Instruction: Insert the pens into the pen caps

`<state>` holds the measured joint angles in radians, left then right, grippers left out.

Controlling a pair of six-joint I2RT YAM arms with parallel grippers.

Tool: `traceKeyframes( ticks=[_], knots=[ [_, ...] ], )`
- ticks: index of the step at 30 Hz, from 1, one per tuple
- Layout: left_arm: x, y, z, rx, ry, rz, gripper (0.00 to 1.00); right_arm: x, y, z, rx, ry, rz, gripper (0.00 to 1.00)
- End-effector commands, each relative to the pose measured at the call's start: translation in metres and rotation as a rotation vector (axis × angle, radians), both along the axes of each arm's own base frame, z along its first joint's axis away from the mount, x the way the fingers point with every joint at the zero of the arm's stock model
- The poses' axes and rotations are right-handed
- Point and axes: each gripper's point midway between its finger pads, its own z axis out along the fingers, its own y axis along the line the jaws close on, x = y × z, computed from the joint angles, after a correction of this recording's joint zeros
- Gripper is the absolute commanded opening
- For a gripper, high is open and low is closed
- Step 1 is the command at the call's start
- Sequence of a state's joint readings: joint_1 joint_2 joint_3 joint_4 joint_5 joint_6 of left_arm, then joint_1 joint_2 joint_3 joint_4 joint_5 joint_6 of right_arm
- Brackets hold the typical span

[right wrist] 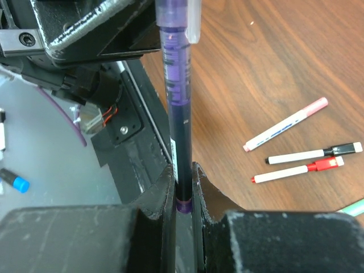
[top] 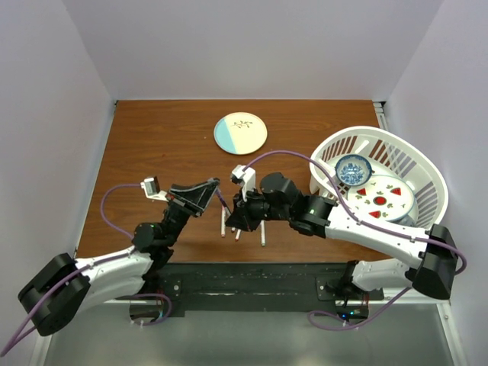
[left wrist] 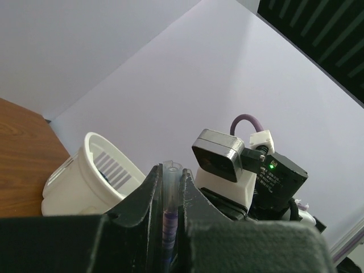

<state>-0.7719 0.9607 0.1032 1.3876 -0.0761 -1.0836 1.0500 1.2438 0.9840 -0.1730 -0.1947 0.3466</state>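
Observation:
A dark purple pen point(right wrist: 181, 114) stands between my two grippers above the table's near middle. My right gripper point(right wrist: 183, 175) is shut on the pen's lower barrel. My left gripper point(left wrist: 169, 175) is shut on the pale purple cap point(left wrist: 170, 181), which sits over the pen's other end point(right wrist: 176, 23). In the top view both grippers meet, left point(top: 209, 187) and right point(top: 235, 212), with the pen point(top: 222, 200) slanting between them. Capped white pens lie on the wood: a pink one point(right wrist: 287, 124), a black one point(right wrist: 315, 154) and a red one point(right wrist: 298, 170).
A round blue-and-cream plate point(top: 240, 133) lies at the back middle. A white laundry basket point(top: 415, 164) at the right holds a blue bowl point(top: 354, 169) and a patterned plate point(top: 383, 200). A green pen end point(right wrist: 354, 207) shows at the right edge. Pens point(top: 263, 233) lie below the grippers.

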Motion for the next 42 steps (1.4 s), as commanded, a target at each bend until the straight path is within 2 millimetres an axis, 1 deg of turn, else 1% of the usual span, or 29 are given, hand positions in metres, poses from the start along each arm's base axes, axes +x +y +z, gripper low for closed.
traceKeyframes(
  ticks=[1,3,5,7,9,10,12,16,19,22,23,24,25,26,27,28,29,30,31,32,34,35,36,37,38,39,40,41,42],
  knots=[
    [-0.109,-0.041,-0.142,0.360,0.185,-0.521,0.00,0.092,-0.003,0.228,0.619,-0.413,-0.305,0.00],
    [-0.116,-0.042,-0.138,0.348,0.166,-0.549,0.00,0.088,-0.001,0.235,0.646,-0.412,-0.263,0.00],
    [-0.122,-0.042,-0.136,0.335,0.158,-0.569,0.00,0.092,-0.006,0.245,0.687,-0.413,-0.252,0.00],
    [-0.125,-0.042,-0.139,0.345,0.161,-0.572,0.00,0.102,-0.019,0.256,0.723,-0.429,-0.258,0.00],
    [-0.128,-0.042,-0.142,0.350,0.167,-0.580,0.00,0.102,-0.026,0.269,0.760,-0.414,-0.240,0.00],
    [-0.129,-0.042,-0.141,0.354,0.158,-0.584,0.00,0.108,-0.033,0.273,0.763,-0.423,-0.255,0.00],
    [-0.130,-0.044,-0.144,0.372,0.160,-0.582,0.00,0.106,-0.037,0.283,0.779,-0.433,-0.243,0.00],
    [-0.132,-0.056,-0.147,0.414,0.154,-0.593,0.00,0.107,-0.032,0.291,0.772,-0.439,-0.217,0.00],
    [-0.140,-0.064,-0.144,0.416,0.143,-0.639,0.00,0.116,-0.022,0.287,0.758,-0.419,-0.208,0.00],
    [-0.145,-0.060,-0.150,0.401,0.168,-0.653,0.00,0.126,-0.031,0.294,0.757,-0.428,-0.224,0.00],
    [-0.147,-0.058,-0.149,0.395,0.162,-0.658,0.00,0.126,-0.033,0.299,0.755,-0.438,-0.222,0.00],
    [-0.148,-0.057,-0.145,0.370,0.164,-0.666,0.00,0.127,-0.033,0.296,0.741,-0.435,-0.223,0.00],
    [-0.149,-0.057,-0.137,0.347,0.149,-0.673,0.00,0.127,-0.032,0.292,0.729,-0.431,-0.214,0.00],
    [-0.148,-0.057,-0.128,0.320,0.124,-0.673,0.00,0.125,-0.027,0.281,0.704,-0.418,-0.184,0.00],
    [-0.144,-0.058,-0.115,0.284,0.104,-0.669,0.00,0.122,-0.023,0.270,0.691,-0.396,-0.162,0.00],
    [-0.140,-0.059,-0.109,0.274,0.098,-0.659,0.00,0.116,-0.024,0.265,0.693,-0.388,-0.145,0.00],
    [-0.125,-0.062,-0.096,0.255,0.083,-0.620,0.00,0.115,-0.021,0.234,0.659,-0.334,-0.136,0.00],
    [-0.118,-0.064,-0.094,0.273,0.091,-0.603,0.00,0.112,-0.023,0.226,0.663,-0.333,-0.132,0.00],
    [-0.111,-0.065,-0.085,0.269,0.072,-0.582,0.00,0.107,-0.024,0.213,0.650,-0.314,-0.126,0.00],
    [-0.095,-0.065,-0.066,0.251,0.039,-0.535,0.00,0.101,-0.028,0.187,0.620,-0.280,-0.128,0.00],
    [-0.081,-0.060,-0.047,0.237,0.020,-0.482,0.00,0.094,-0.037,0.167,0.604,-0.259,-0.143,0.15],
    [-0.069,-0.057,-0.021,0.211,-0.018,-0.438,0.00,0.084,-0.045,0.150,0.589,-0.241,-0.148,0.23],
    [-0.061,-0.058,-0.019,0.254,-0.014,-0.411,0.00,0.080,-0.049,0.140,0.570,-0.222,-0.153,0.41],
    [-0.053,-0.059,-0.012,0.283,-0.021,-0.383,0.00,0.075,-0.053,0.131,0.549,-0.209,-0.154,0.47],
    [-0.040,-0.059,0.017,0.292,-0.063,-0.333,0.00,0.064,-0.064,0.122,0.537,-0.204,-0.155,0.62],
    [-0.024,-0.059,0.002,0.404,-0.020,-0.277,0.00,0.057,-0.069,0.107,0.501,-0.170,-0.160,0.85],
    [-0.012,-0.056,0.004,0.442,-0.012,-0.228,0.00,0.052,-0.075,0.099,0.486,-0.162,-0.168,0.94],
    [-0.001,-0.054,0.006,0.499,0.020,-0.195,0.00,0.046,-0.081,0.077,0.446,-0.129,-0.183,0.97],
    [0.015,-0.049,-0.001,0.564,0.038,-0.125,0.00,0.035,-0.092,0.073,0.436,-0.121,-0.194,0.99]
  ],
)
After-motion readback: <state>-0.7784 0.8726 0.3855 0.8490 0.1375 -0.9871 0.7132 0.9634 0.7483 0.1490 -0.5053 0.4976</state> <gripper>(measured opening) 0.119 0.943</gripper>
